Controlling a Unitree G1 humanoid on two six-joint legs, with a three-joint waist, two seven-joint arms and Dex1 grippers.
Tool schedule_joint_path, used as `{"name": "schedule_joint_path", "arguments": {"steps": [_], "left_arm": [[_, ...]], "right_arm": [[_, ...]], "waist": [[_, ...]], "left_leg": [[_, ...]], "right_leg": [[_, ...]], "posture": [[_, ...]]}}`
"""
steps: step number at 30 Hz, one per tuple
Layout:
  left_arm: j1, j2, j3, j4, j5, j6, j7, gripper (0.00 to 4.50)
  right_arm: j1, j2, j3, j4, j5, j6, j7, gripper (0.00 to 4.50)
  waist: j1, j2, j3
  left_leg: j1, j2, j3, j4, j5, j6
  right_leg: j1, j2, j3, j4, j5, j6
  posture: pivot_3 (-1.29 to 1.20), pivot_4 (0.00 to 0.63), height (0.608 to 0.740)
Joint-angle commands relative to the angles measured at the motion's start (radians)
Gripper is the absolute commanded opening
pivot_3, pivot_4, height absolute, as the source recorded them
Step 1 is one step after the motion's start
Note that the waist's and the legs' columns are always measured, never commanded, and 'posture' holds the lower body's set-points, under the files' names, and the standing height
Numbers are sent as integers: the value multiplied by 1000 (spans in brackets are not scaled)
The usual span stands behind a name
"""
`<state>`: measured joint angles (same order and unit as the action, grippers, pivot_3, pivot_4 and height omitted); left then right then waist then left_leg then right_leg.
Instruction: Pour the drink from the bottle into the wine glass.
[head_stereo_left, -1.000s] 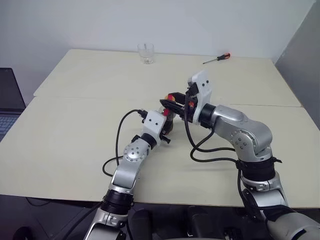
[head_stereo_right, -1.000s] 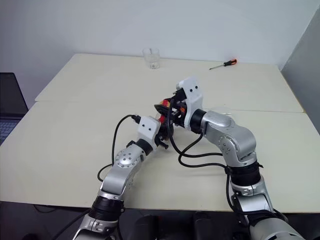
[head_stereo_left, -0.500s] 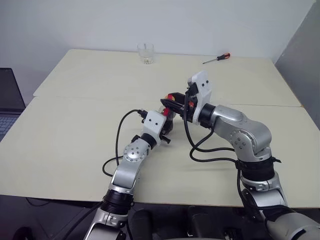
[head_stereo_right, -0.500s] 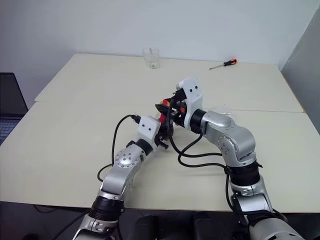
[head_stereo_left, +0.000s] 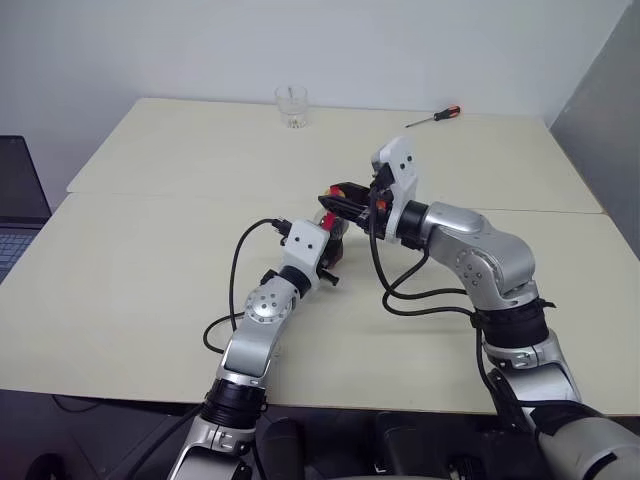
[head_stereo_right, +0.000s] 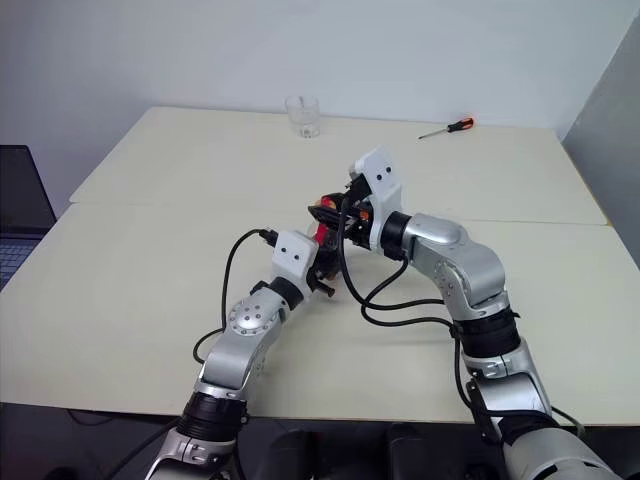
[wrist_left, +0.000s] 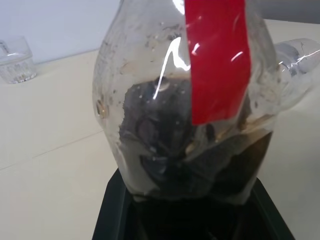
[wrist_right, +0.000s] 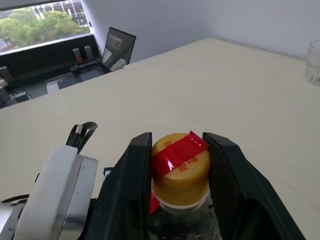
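Note:
The bottle (wrist_left: 180, 125) stands upright at mid table, clear and bulbous with a red label strip, and the dark drink (wrist_left: 240, 160) fills its lower part. My left gripper (head_stereo_left: 330, 240) is shut on the bottle's body from the near side. My right gripper (wrist_right: 177, 150) reaches in from the right, its two black fingers (wrist_right: 135, 165) pressed on either side of the yellow cap (wrist_right: 180, 160), which has red tape across it. A clear glassy shape (wrist_left: 297, 52) lies just past the bottle. It is likely the wine glass, but its stem and foot are hidden.
A short clear tumbler (head_stereo_left: 291, 105) stands at the far edge of the table (head_stereo_left: 150, 250). A red-handled screwdriver (head_stereo_left: 435, 117) lies at the back right. A laptop (head_stereo_left: 18, 200) sits beyond the left edge. Black cables loop under both wrists.
My right wrist has turned around the cap, its forearm has swung a little, and its fingers have drawn closer on the cap. The left gripper and the bottle have stayed still.

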<state>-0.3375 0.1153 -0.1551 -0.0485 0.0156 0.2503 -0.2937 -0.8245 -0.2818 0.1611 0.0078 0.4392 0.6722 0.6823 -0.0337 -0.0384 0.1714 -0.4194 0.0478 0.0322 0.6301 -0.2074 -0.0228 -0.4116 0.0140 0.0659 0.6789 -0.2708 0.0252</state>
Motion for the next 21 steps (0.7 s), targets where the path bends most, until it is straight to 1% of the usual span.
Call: {"name": "schedule_joint_path", "arguments": {"steps": [1,4,6,8,11,14,18,21], "left_arm": [[-20,-9,-7,-72,-11,-29,-5,944],[-19,-12,-6,-75,-11,-28,-4,907],[-18,-14,-6,-77,-11,-27,-3,902],[-14,-20,-8,-83,-10,-24,2,900],[-9,-25,-10,-91,-9,-20,6,899],[-7,-26,-10,-95,-11,-16,10,863],[-7,-29,-12,-95,-12,-12,13,768],[-9,-28,-12,-95,-16,-7,8,767]], "right_arm": [[-88,-43,70,123,-48,-167,248,1252],[-168,-46,116,288,-83,-258,423,1252],[-205,-41,132,377,-114,-317,502,1252],[-279,-23,131,542,-153,-387,574,1252],[-372,15,106,755,-199,-479,603,1252],[-423,30,90,884,-237,-549,611,1252],[-453,39,53,962,-249,-596,585,1252],[-453,32,34,959,-247,-596,585,1252]], "waist": [[0,0,0],[-1,0,0],[-1,0,0],[-2,0,0],[-3,1,1],[0,0,1],[2,1,1],[2,1,1]], "left_leg": [[0,0,0,0,0,0],[0,0,1,0,0,0],[0,0,0,-1,0,0],[0,1,0,-1,0,0],[0,1,0,-1,0,0],[0,1,0,-1,0,0],[-1,0,0,-1,0,0],[-1,0,0,-1,0,0]], "right_leg": [[0,0,0,0,0,0],[0,0,-1,0,0,0],[0,1,-1,0,2,-4],[0,1,-1,0,3,-5],[0,1,-1,0,3,-5],[0,0,-2,0,3,-5],[0,-2,-2,0,3,-5],[0,-3,-1,0,3,-5]], "posture": [[0,150,740],[0,150,740],[0,150,740],[0,150,740],[0,150,740],[0,150,740],[0,150,740],[0,150,740]]}}
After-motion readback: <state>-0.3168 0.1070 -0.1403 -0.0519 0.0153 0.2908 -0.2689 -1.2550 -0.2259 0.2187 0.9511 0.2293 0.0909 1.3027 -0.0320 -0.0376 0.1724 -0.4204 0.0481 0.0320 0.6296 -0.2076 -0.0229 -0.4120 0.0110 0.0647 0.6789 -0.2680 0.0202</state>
